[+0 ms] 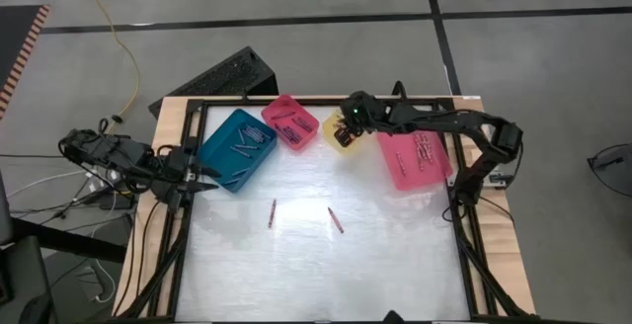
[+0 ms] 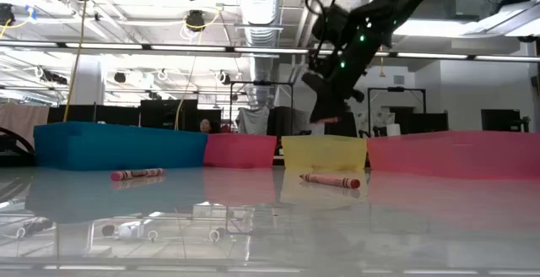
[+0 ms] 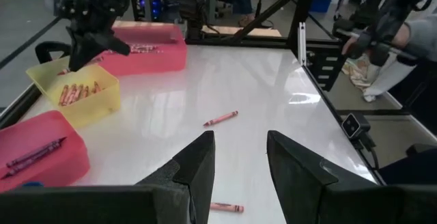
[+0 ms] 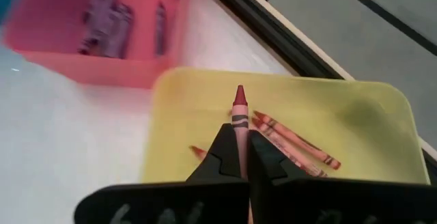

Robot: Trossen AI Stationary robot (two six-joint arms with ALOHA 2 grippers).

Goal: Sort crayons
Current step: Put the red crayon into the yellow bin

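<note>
My right gripper (image 1: 343, 132) hangs over the small yellow bin (image 1: 348, 146) at the table's far side, shut on a red crayon (image 4: 240, 108). Several red crayons (image 4: 293, 141) lie in that bin. Two more red crayons (image 1: 272, 213) (image 1: 335, 219) lie flat on the white tabletop near its middle. My left gripper (image 3: 240, 143) waits open at the table's left edge beside the teal bin (image 1: 237, 149), with nothing between its fingers. Dark crayons (image 4: 109, 19) lie in the small pink bin (image 1: 291, 121). My right gripper pinches the red crayon's shaft (image 4: 239, 124) between its two fingers. The crayon lies along the fingers, and its pointed tip (image 4: 240, 93) sticks out past their ends. The fingers slant down from the table's right side. The crayon is lifted clear above the yellow bin.
A larger pink bin (image 1: 415, 158) holding crayons stands at the far right, under my right arm. A dark frame (image 1: 464, 235) runs round the tabletop. The near half of the white surface (image 1: 326, 275) is open room.
</note>
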